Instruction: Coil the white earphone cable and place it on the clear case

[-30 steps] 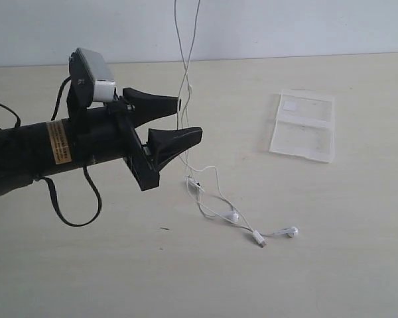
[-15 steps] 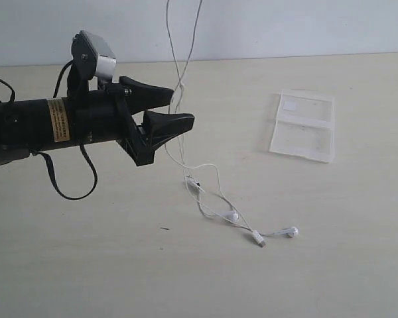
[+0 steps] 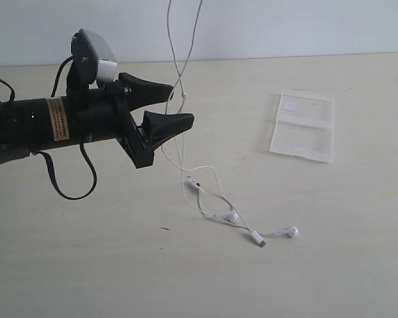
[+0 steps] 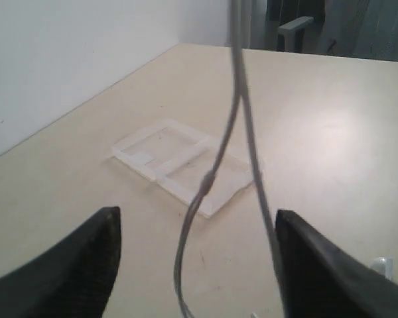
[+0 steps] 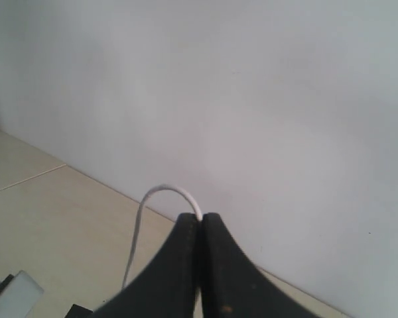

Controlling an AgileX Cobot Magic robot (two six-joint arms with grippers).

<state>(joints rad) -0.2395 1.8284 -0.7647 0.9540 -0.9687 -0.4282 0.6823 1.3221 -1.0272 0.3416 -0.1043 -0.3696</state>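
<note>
White thin earphone cable [image 3: 184,97] dangles between black left gripper's [image 3: 182,104] wide-open jaws, with beige table [image 3: 86,265] stretching beyond the fingertips to flat clear plastic case [image 3: 302,126]; black right gripper [image 5: 200,222] pinches its loop tight.

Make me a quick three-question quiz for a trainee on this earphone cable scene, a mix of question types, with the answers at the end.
1. True or false: the white earphone cable lies coiled on the clear case.
2. Multiple choice: the left gripper is
A. shut on the cable
B. open, with the cable hanging near its fingertips
C. resting on the case
3. Short answer: which gripper pinches the raised loop of the cable?

Key
1. False: the cable hangs from above, its earbuds lie on the table, and it is clear of the case.
2. B
3. The right gripper, shut on the loop.
</note>
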